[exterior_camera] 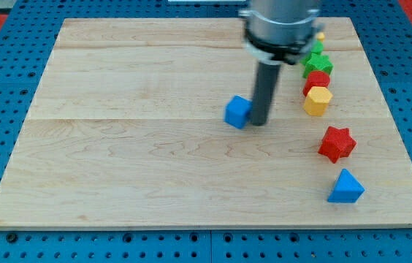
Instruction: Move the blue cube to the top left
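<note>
The blue cube (237, 112) sits near the middle of the wooden board (118, 146), a little right of centre. My tip (259, 121) stands right beside the cube on its right side, touching or nearly touching it. The dark rod rises from there to the arm's grey body at the view's top.
Along the board's right side stand a green star block (317, 63), a red block (315, 79), a yellow hexagonal block (317, 101), a red star block (336, 143) and a blue triangular block (345, 187). A small yellow block (321, 35) shows behind the arm.
</note>
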